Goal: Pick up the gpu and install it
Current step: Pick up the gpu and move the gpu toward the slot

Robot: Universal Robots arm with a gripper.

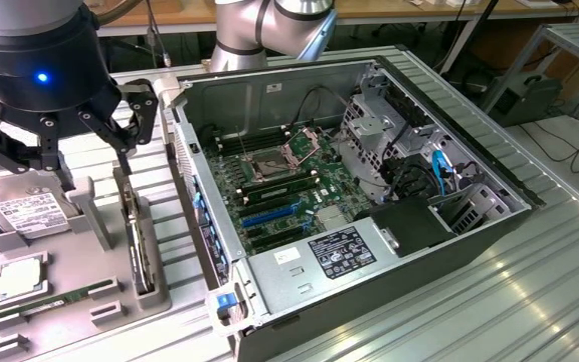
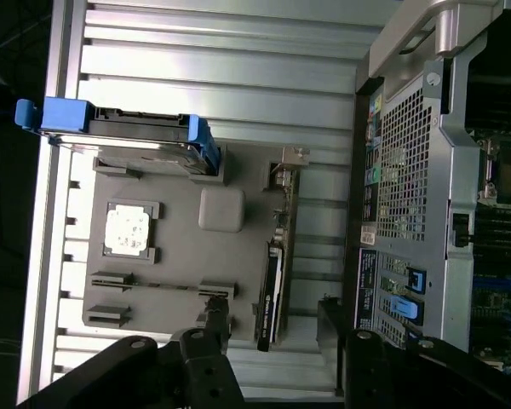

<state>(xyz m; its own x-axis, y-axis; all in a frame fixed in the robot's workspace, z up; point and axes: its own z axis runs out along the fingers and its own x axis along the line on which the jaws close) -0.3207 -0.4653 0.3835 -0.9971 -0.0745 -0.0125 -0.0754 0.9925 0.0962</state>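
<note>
The gpu stood on its long edge in a slot of the grey tray, at about eight o'clock in the exterior view and at nine o'clock from the open case. It was a slim dark board with a silvery-tan metal bracket at one end. It looked light and stiff, but fragile: the bare board faces and the connector edge seemed poor places to squeeze. The better hold was probably across its thin width along the upper edge, near mid-length so it would not tip, with the bracket left free. The gripper hung over the tray at ten o'clock, its black fingers spread wide and pinching nothing. In the wrist view they stood to either side of the card's line, and no contact could be made out. The tray was matte moulded plastic and lay on ribbed aluminium. It also held a boxy drive with a white label, a square chip and a narrow green stick. Inside the steel case lay a green board with a blue slot.
</note>
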